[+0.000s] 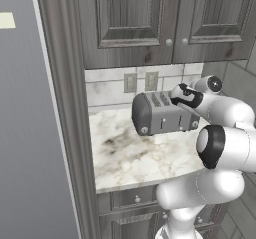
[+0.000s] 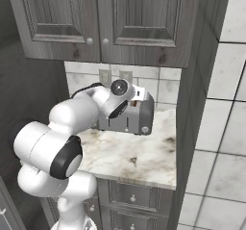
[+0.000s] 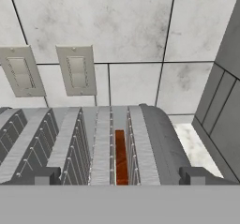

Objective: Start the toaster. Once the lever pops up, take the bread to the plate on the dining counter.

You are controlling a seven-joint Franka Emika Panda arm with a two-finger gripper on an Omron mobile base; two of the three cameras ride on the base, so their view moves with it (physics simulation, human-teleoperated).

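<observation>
Two dark fingertips (image 3: 43, 176) stand far apart at the bottom of the hand view, so the claw (image 3: 123, 177) is wide open and holds nothing. In the left base view the claw is at centre right, above the toaster's right end; in the right base view the wrist covers it and part of the toaster's (image 2: 130, 114) left side, so the fingers are hard to make out there.

Only a thin brown edge of the bread (image 3: 120, 156) shows, sunk upright in a slot at lower centre of the hand view; the rest is hidden by the slot walls, and the toaster's left slots are cut off by the frame edge.

The toaster (image 1: 159, 114) sits at the back of the marble counter (image 1: 132, 158), near the tiled wall and two outlets (image 1: 131, 82). Its long axis runs left to right across the left base view, with the knob side toward the camera. The slots run away toward the wall in the hand view.

The arm rises from the lower right of the left base view, elbow bent, forearm reaching up and left, hand pointing down over the toaster. Cabinets (image 1: 145, 18) hang above.
</observation>
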